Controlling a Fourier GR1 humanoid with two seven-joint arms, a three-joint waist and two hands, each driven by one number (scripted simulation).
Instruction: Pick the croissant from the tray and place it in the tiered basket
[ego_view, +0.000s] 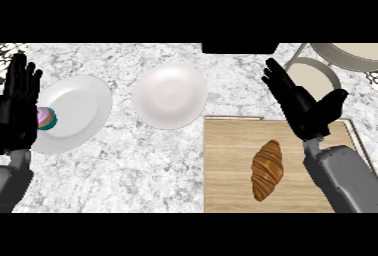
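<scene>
A brown croissant (267, 170) lies on the wooden tray (229, 165) at the lower right. My right hand (304, 107) hovers open just above and to the right of it, fingers straight, thumb spread, holding nothing. The tiered basket (325, 65) shows at the upper right, its beige round tiers partly cut off by the view's edge and partly hidden behind my right hand. At the far left my left hand (18, 100) rests open, fingers up.
A white plate (77, 107) at the left carries a small multicoloured pastry (46, 119), partly hidden by my left hand. A second white plate (170, 95) stands in the middle. The counter (148, 165) is grey marble.
</scene>
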